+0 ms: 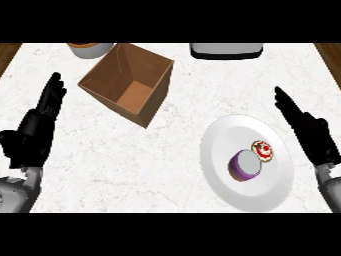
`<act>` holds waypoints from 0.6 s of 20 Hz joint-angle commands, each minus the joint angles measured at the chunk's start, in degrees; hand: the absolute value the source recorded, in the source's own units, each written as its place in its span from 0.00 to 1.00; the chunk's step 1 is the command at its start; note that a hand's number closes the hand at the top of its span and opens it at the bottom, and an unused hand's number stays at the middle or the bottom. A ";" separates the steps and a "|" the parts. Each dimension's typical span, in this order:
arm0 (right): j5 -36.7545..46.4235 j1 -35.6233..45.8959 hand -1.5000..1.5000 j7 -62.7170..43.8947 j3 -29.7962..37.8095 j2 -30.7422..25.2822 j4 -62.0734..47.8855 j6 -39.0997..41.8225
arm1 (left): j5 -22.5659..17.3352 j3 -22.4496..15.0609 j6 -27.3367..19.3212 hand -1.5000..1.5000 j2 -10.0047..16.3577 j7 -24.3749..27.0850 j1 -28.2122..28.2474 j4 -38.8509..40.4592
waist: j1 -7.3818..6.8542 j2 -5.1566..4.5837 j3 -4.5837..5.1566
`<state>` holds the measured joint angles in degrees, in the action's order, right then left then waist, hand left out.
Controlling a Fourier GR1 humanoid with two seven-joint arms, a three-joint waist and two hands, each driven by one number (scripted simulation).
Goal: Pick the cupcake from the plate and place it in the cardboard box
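We hold our right hand [313,137] released, fingers straight, just right of the plate [247,197] and apart from its rim, probably because it is the nearer hand for the pick. Nothing is grasped yet. On the plate lie 2 items, touching: a round pale-topped one in a purple wrapper, which we take for the cupcake [244,165], near the plate's middle, and a smaller red-and-white treat [264,150] on its far right side. The cardboard box [103,75] stands open, up and left of the plate and well apart from it, so the carry runs across bare counter [129,165]. Our left hand [29,135] is held up open, fingers straight, far left of the plate, beyond the box. Beyond the plate at the counter's far edge sit a white appliance [227,51] and, further left, an orange-rimmed pot [90,48].
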<state>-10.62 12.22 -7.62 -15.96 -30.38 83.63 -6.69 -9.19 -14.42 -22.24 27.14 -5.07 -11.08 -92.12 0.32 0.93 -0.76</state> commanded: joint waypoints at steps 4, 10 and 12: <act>-3.78 2.46 0.00 3.03 14.69 -7.90 11.61 -2.66 | 2.05 -1.47 6.80 0.50 3.99 4.35 -0.55 -0.17 | 2.73 -0.07 0.85; 2.95 -12.77 0.00 11.10 21.63 -14.18 14.13 -4.54 | -1.24 -1.22 16.02 0.50 4.77 10.90 -0.43 3.46 | 2.26 -0.72 0.78; 3.21 -15.07 0.00 15.16 23.58 -15.54 14.79 -1.33 | -1.27 -0.08 18.36 0.50 5.63 13.91 0.68 4.94 | 1.21 -0.79 0.77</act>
<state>-8.88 3.44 0.78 3.70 -44.19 96.92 -9.65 -9.20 -15.92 -9.10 31.50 3.79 -11.24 -89.60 2.79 0.48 0.04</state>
